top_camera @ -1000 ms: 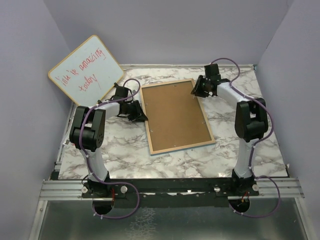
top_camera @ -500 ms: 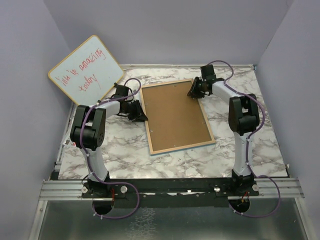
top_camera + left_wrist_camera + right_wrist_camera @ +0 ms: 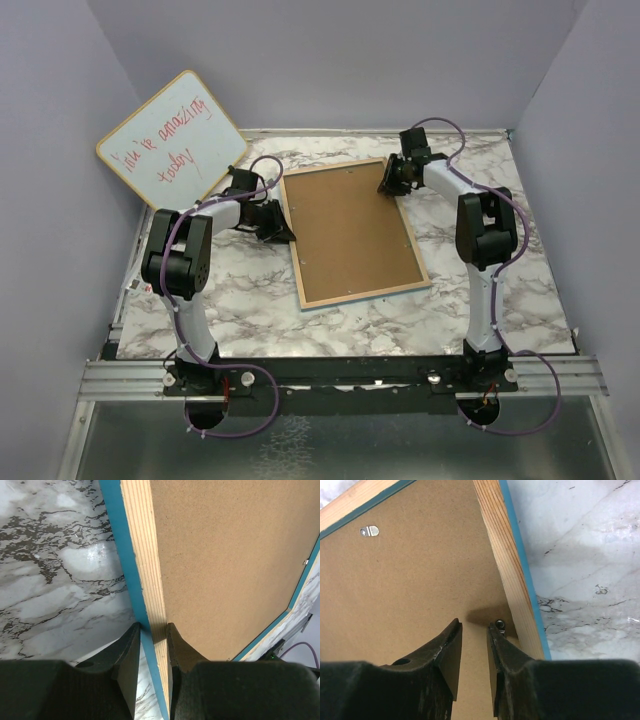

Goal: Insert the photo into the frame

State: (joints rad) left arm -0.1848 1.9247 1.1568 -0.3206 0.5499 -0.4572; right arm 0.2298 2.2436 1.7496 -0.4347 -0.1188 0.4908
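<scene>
Marble-patterned white and grey tabletop [image 3: 230, 300], plain lilac walls [image 3: 350, 60] on three sides, and we're looking down on both arms. Up at the far left a round-cornered whiteboard with red handwriting [image 3: 170, 135] leans against the wall, well apart from the work.

Centre stage is the large thin rectangular frame [image 3: 365, 293]. It lies face down on the marble and turned a little askew. Its pale wood back faces up, with the plain brown backing board [image 3: 345, 230] sitting inside it.

On to the left gripper [image 3: 283, 232], which is at the frame's left long edge. From its wrist camera, the left gripper [image 3: 152, 630] has the rail between its black fingers [image 3: 129, 650]. One finger is on the bright blue outer side and the other on the board side. It's clamped on the frame's edge [image 3: 142, 540].

Now the right gripper [image 3: 388, 185], which is up at the far right corner. Its own camera shows the right gripper [image 3: 475, 627] hanging over the brown board [image 3: 420, 580], just inside the wooden rail [image 3: 505, 555]. The jaws are parted only narrowly, with bare board showing through the gap and nothing pinched. A small dark fitting [image 3: 500, 625] sits right at one fingertip, but I can't tell if they touch. A little silver metal tab [image 3: 369, 530] shows further along the board near the far rail.
</scene>
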